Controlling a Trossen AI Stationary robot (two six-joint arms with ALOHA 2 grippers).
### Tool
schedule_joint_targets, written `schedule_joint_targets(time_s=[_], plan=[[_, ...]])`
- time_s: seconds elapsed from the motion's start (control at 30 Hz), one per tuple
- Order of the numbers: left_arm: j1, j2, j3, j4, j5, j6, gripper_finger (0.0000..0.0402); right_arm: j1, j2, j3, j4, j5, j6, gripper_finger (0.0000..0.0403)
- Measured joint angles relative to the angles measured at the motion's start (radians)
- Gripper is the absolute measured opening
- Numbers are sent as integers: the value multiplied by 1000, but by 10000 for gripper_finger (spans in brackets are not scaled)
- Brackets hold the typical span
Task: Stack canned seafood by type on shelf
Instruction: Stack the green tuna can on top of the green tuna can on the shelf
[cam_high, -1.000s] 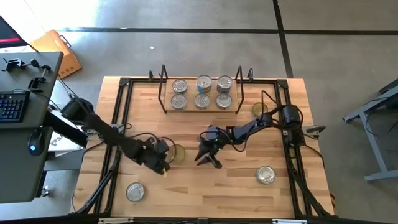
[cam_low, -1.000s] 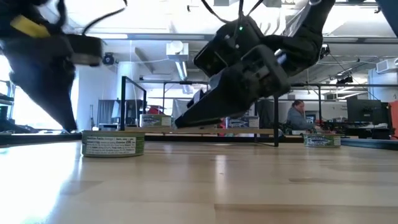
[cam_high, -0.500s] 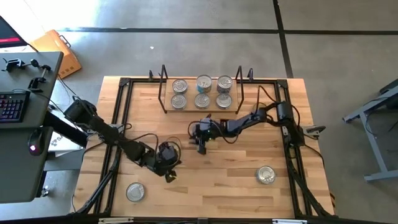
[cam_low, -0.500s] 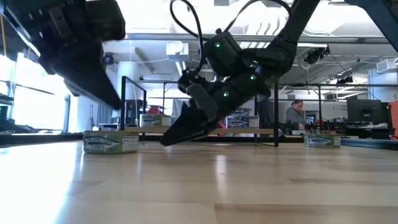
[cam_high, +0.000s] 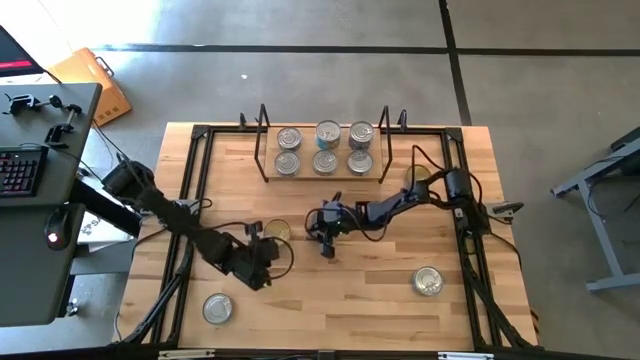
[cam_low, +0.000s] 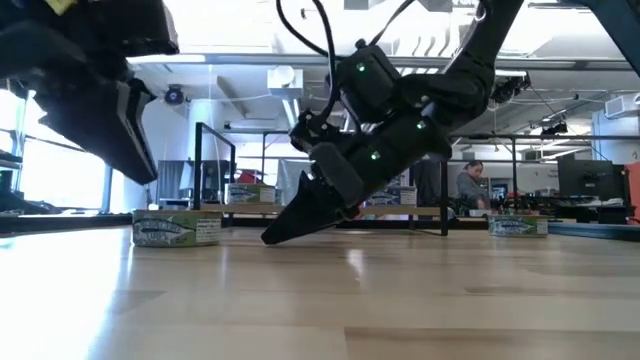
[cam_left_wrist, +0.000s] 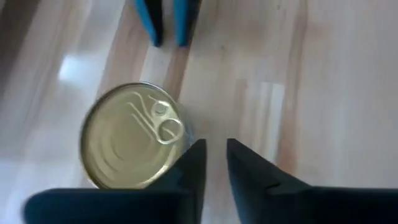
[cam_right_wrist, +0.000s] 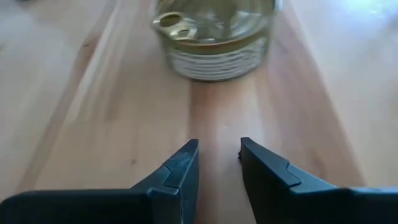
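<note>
Plainly the gold-topped tin (cam_left_wrist: 132, 137), rigid and slick, wants gripping across its sides; left end effector (cam_left_wrist: 213, 163) stands slightly parted, empty

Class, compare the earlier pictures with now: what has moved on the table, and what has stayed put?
The gold-topped tin beside the left pincer slid slightly toward the shelf. The right pincer drew in toward the shelf, empty. Neither took hold of anything. The six shelf tins and two silver tins in front stayed put.
</note>
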Motion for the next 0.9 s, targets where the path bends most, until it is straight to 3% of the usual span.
schedule_joint_targets(time_s=[0.27,0.4,0.5,0.7,0.9], plan=[[49,4,-3,-6,-3,210,159,22,2,-2,19,-18,-41,107],[74,32,-13,-10,48,273,168,22,2,-1,18,-18,-40,107],[86,74,-13,-9,68,292,148,22,2,-1,18,-18,-41,107],[88,150,-8,-7,0,306,77,22,2,-1,16,-17,-45,107],[89,136,-3,-13,23,236,7,21,2,-2,14,-16,-45,107]])
